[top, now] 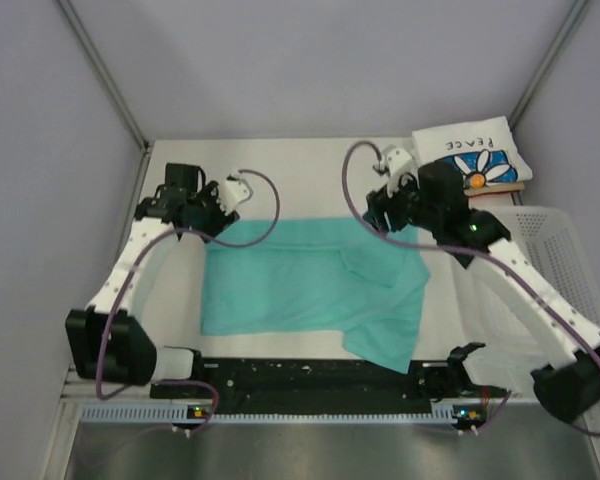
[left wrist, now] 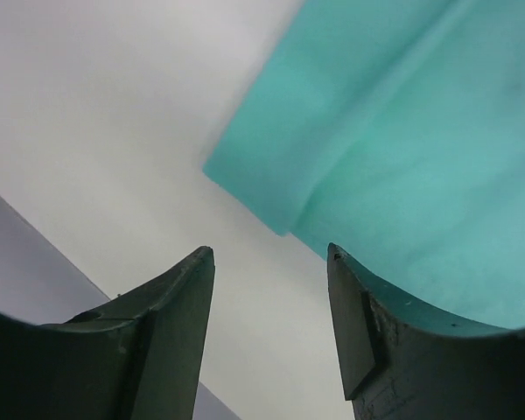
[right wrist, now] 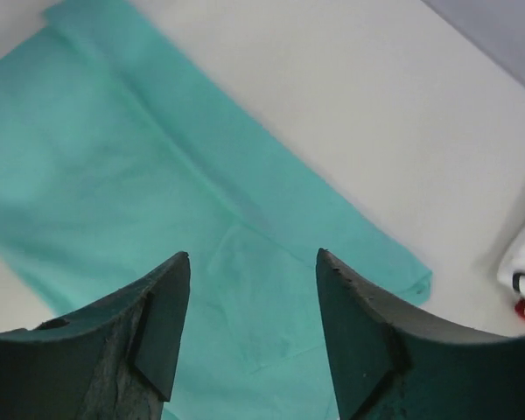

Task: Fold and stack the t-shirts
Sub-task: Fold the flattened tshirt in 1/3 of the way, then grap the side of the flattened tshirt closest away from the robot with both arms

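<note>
- Left gripper [left wrist: 271, 262]: jaws spread, nothing between them, hanging well above the far-left corner of the teal t-shirt [top: 310, 290].
- Right gripper [right wrist: 254, 262]: also spread and empty, over the shirt's far-right stretch.
- Teal shirt lies mid-table [top: 300, 170], roughly rectangular, with a folded band along the far edge. A sleeve flap lies on top toward the right, and the near-right corner sags toward the near edge.
- Printed t-shirt [top: 470, 155] sits already folded at the far-right corner, just beyond the white mesh basket [top: 560, 240].
- Handling (my judgement): thin, limp cloth, light, nothing breakable. It will drape and drag rather than hold shape, and layers may slide apart. Best pinched at corners or on the doubled far edge, both arms together.
- Hard to see: the right arm hides the shirt's far-right corner from above. The left wrist view is blurred. I cannot tell what the brownish strip under the printed shirt is.
</note>
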Robot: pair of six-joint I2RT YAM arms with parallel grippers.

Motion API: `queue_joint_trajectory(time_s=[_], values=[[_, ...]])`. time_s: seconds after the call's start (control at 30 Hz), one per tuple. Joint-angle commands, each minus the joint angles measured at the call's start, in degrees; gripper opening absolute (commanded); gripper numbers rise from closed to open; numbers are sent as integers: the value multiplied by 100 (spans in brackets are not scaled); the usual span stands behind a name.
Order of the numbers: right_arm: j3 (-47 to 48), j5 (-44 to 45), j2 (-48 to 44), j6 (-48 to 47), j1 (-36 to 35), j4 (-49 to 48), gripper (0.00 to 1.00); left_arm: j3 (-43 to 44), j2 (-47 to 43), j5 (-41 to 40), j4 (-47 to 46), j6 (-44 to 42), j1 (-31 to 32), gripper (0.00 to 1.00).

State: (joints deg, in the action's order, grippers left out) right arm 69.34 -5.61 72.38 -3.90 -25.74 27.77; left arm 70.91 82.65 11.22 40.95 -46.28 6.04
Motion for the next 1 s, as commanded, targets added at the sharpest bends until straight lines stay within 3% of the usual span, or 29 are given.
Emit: queue_joint_trajectory(time_s=[0.0,0.07,0.17,0.23,0.33,0.47,0.67,0.9,0.97], values=[[-1243,-1772,-1451,-2802,-528,852,62,-1339,-1204,776,1564,-1267,274,57],[-1947,-2425,-2224,-3920,-581,984,62,-2087,-1811,732,1802,-1681,406,55],[-2450,-2550,-2640,-3900,-686,1107,59,-2949,-2568,732,2074,-1937,652,55],[-2661,-2717,-2729,-4370,-1027,1702,58,-3249,-2649,662,2093,-1859,705,55],[-2996,-1982,-2423,-4671,-1801,2091,52,-3697,-2552,181,1760,-1770,758,56],[-3102,-1304,-1606,-5243,-2619,2874,60,-4120,-2517,-480,1337,-1604,1012,58],[-3699,-1391,-1525,-5595,-3235,2646,63,-4288,-2368,-823,916,-1322,1294,57],[-4104,-994,-1139,-5508,-3667,1865,60,-4455,-2227,-946,327,-1155,1312,40],[-4060,-969,-1042,-5473,-3675,1838,47,-4490,-2210,-1052,265,-1146,1312,30]])
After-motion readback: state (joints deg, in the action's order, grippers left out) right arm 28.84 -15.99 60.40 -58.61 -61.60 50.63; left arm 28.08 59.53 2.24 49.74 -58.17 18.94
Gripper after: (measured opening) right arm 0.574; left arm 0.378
